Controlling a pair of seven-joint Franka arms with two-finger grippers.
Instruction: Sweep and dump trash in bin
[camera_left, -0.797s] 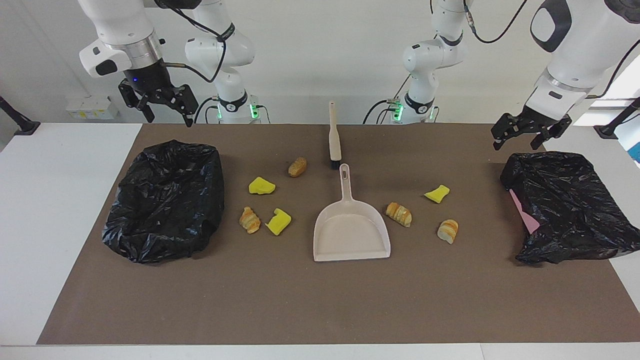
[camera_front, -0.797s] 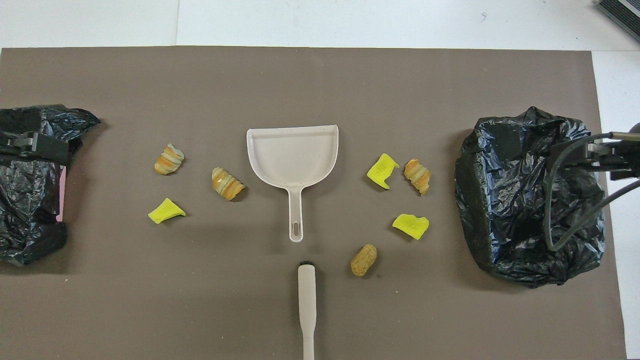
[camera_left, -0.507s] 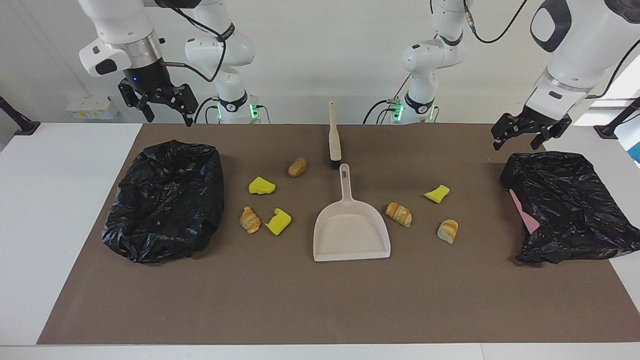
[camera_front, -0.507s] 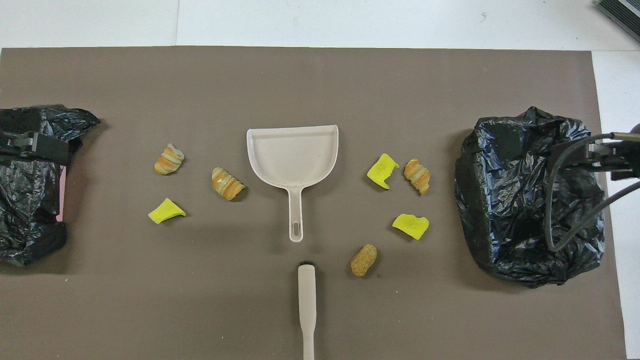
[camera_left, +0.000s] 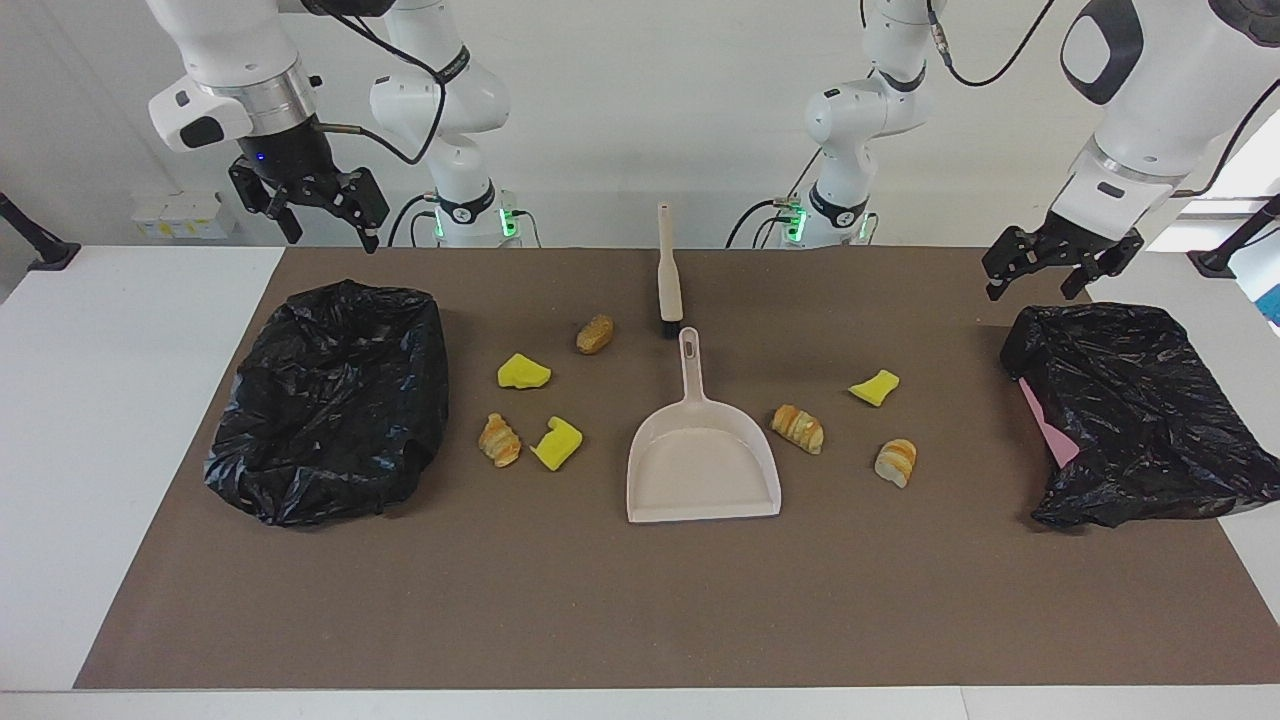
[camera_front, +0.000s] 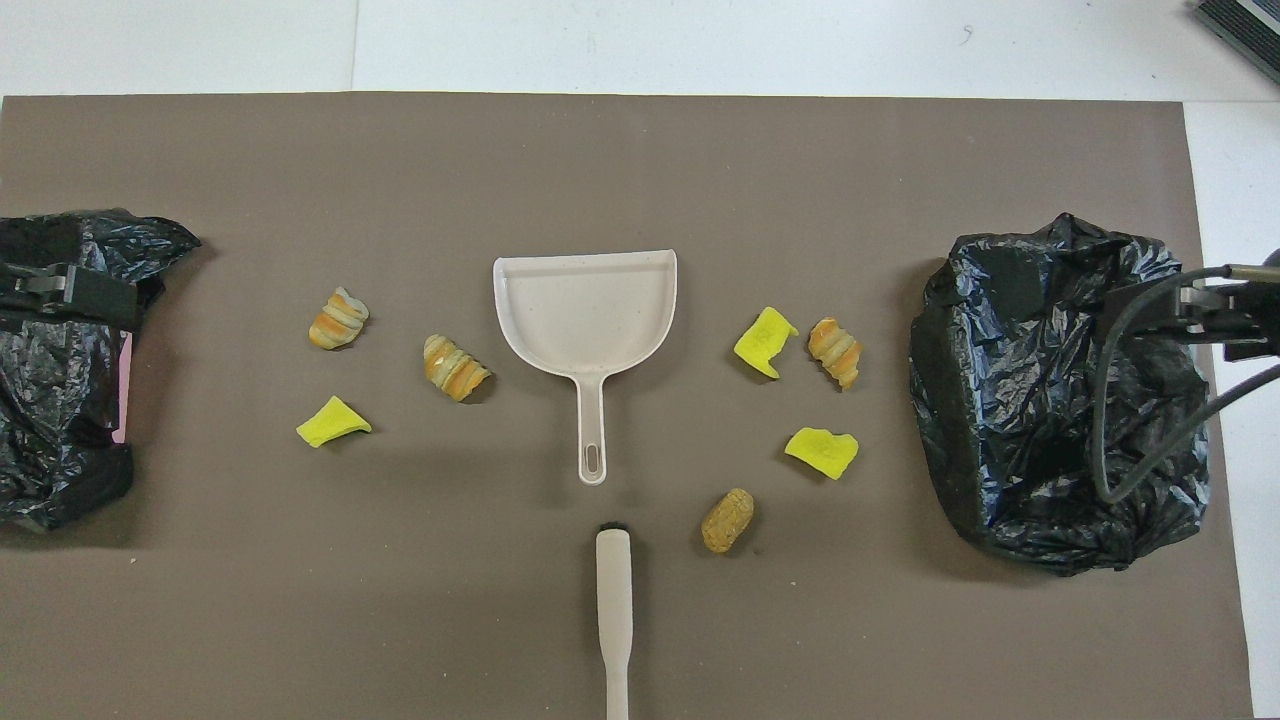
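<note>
Both claws hang released and empty: the right claw (camera_left: 318, 212) above the black bin bag (camera_left: 335, 400), the left claw (camera_left: 1052, 268) above the other bag (camera_left: 1130, 410). Between and below them, the trash (camera_left: 523, 371) lies scattered on the table (camera_left: 640, 600) around the dustpan (camera_left: 702, 462) and brush (camera_left: 668, 275).

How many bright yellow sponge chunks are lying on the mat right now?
3. Two yellow chunks lie between the dustpan and the bin bag at the right arm's end; a third lies toward the left arm's end. None appears hidden, though the bags' insides are not visible.
</note>
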